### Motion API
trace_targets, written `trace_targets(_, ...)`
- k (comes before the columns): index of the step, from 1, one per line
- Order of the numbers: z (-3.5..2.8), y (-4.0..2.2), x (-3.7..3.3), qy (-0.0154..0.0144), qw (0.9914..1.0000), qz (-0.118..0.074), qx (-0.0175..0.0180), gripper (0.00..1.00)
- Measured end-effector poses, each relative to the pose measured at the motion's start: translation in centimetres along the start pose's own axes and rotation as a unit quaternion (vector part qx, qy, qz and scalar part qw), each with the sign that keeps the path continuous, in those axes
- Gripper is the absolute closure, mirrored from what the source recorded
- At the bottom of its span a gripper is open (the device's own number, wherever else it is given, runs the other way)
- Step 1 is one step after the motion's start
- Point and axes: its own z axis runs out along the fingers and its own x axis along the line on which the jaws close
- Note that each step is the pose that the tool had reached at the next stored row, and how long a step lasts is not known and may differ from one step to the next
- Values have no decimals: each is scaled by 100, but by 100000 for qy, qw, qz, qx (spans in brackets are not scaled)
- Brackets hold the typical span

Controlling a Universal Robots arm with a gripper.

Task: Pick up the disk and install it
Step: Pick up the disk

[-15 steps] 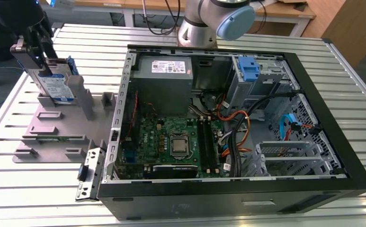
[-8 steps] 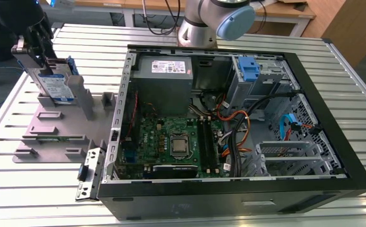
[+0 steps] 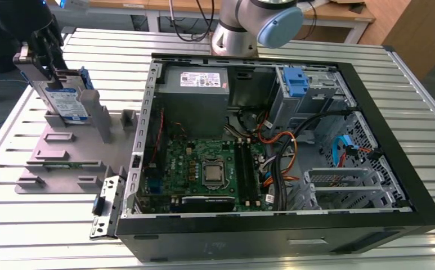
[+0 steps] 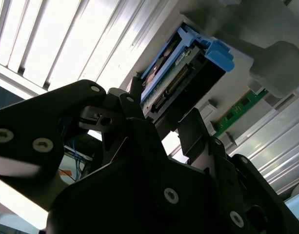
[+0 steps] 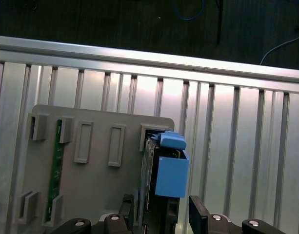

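The disk (image 3: 66,101) stands on edge at the exterior view's left, over the back slots of a grey holder plate (image 3: 67,152). It is a silver drive with a blue-and-white label and blue rails. My gripper (image 3: 52,79) comes down on it from above, its fingers on both flat sides, still open around it. In the first wrist view the disk (image 5: 169,175) with its blue rail sits between the two dark fingers (image 5: 195,209). The second wrist view shows the disk's connector edge (image 4: 183,68) just beyond the fingertips (image 4: 134,100). I cannot tell whether its lower edge still rests in the slot.
An open computer case (image 3: 277,140) lies to the exterior view's right, with a motherboard, cables, a grey power-supply box (image 3: 194,81) and a bay holding a blue bracket (image 3: 296,84). A green memory stick (image 3: 63,165) sits in the holder plate. The arm's base (image 3: 236,34) stands behind the case.
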Motion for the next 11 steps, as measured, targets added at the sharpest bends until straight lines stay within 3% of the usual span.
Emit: trace_targets(11, -9, 0, -1, 8, 100000, 307, 18, 44)
